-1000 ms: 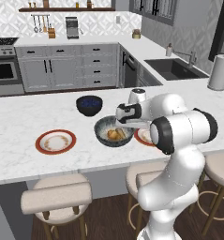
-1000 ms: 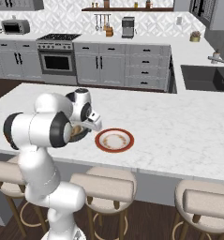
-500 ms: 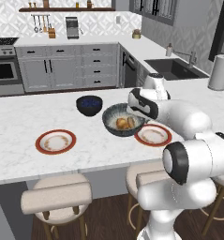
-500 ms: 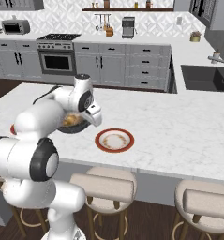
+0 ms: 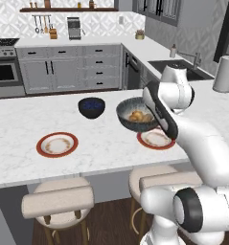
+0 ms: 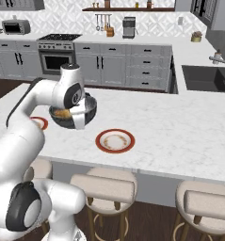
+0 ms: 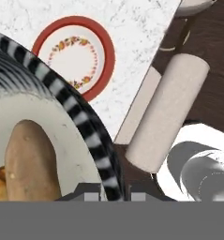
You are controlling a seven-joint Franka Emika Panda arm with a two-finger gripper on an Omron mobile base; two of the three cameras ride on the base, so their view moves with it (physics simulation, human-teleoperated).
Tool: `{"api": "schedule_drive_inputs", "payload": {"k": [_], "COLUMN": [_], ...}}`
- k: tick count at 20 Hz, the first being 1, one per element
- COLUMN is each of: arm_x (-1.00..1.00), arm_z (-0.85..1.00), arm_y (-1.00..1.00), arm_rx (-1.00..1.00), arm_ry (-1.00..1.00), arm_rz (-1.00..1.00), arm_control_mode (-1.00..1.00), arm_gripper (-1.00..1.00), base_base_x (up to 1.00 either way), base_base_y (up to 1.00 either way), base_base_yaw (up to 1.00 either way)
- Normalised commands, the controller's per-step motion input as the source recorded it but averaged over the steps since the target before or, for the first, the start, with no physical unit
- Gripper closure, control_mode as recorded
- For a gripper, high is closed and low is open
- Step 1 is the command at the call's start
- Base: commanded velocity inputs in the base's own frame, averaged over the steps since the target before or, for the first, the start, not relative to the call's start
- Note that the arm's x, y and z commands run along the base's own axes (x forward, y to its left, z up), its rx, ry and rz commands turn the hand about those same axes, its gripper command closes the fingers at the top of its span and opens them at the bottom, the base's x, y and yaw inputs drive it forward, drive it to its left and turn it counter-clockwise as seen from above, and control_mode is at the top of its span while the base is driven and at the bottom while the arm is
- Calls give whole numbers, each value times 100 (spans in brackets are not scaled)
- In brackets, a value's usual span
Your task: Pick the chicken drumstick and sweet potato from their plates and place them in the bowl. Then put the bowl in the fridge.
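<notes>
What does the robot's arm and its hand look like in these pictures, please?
The arm is glossy white, built of rounded, tube-like segments with dark grey to black rings at the joints. Its hand has a white casing with a dark panel; no cables or markings are visible.

The white Franka arm with dark joints rises from its base at the near edge of the counter, bends forward over the marble top, and folds back at the wrist so the hand points almost straight down. Its two-finger gripper point(image 7: 112, 196) is clamped on the rim of the dark grey ribbed bowl point(image 5: 135, 115), one small dark fingertip point(image 7: 92, 196) inside the wall and the other outside, holding the bowl lifted clear of the countertop.
</notes>
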Motion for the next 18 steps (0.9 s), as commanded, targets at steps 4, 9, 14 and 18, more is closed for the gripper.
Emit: {"api": "schedule_drive_inputs", "payload": {"k": [4, 9, 14, 18], "arm_x": [-91, -59, 4, 0], "arm_z": [34, 16, 15, 21], "arm_y": [1, 1, 6, 10], "arm_rx": [9, 3, 8, 3], "arm_ry": [0, 0, 1, 0], "arm_rz": [-68, -50, 2, 7], "arm_control_mode": [-100, -100, -100, -100], "arm_gripper": [100, 100, 100, 100], "base_base_x": [0, 0, 0, 0], "base_base_y": [0, 0, 0, 0], "base_base_yaw": [0, 0, 0, 0]}}
